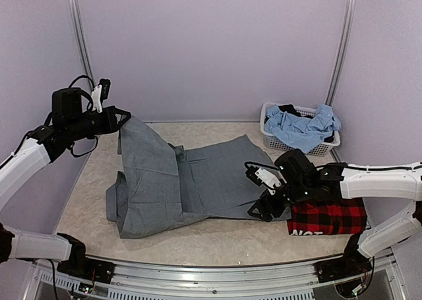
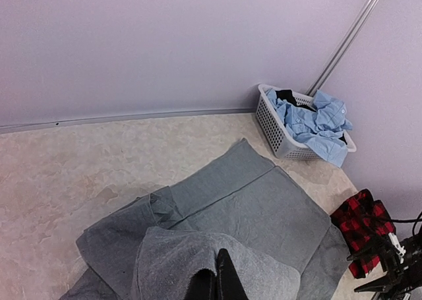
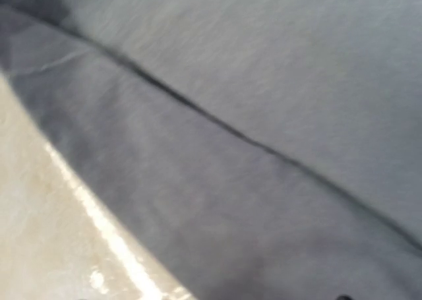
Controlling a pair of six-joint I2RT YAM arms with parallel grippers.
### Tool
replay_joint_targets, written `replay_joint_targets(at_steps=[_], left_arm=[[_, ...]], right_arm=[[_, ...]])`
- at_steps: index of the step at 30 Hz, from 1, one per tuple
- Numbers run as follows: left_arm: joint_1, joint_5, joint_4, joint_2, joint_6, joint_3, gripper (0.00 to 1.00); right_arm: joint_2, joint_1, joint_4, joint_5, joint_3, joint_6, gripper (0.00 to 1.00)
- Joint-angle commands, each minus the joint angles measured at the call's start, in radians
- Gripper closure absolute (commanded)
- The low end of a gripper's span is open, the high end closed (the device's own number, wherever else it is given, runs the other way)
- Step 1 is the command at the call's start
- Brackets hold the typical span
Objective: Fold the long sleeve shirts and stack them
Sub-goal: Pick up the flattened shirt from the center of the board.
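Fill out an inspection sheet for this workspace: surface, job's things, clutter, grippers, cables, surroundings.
Surface: beige marbled table.
Job's things: grey shirt spread out, its left part lifted; plaid shirt folded at the near right.
Clutter: white basket at the far right, holding a light blue garment.
Grippers: left gripper shut on the grey shirt, raised; right gripper low at that shirt's right edge, fingers apart.
Cables: black cable looping above the left wrist.
Surroundings: lilac walls, metal corner posts.
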Motion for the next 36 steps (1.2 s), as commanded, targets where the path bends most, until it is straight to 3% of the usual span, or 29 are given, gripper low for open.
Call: replay_joint_targets(at_steps=[1,10,23,30,36], left_arm=[[0.004,0.029,0.014,0.001,0.005,0.023,1.0],[0.004,0.048,0.018,0.015,0.006,0.02,1.0],[0.004,0.068,0.02,0.024,0.01,0.015,1.0],[0.005,0.068,0.016,0.027,0.014,0.019,1.0],[0.015,0.05,0.002,0.023,0.019,0.025,1.0]], right_arm=[[0.026,0.087,0.052,0.132,-0.028,0.05,0.23],[0.113,0.229,0.065,0.367,-0.043,0.052,0.24],[0.273,0.275,0.016,0.636,0.016,0.091,0.28],[0.307,0.275,-0.008,0.711,0.039,0.071,0.41],[0.295,0.275,-0.032,0.722,0.041,0.066,0.73]])
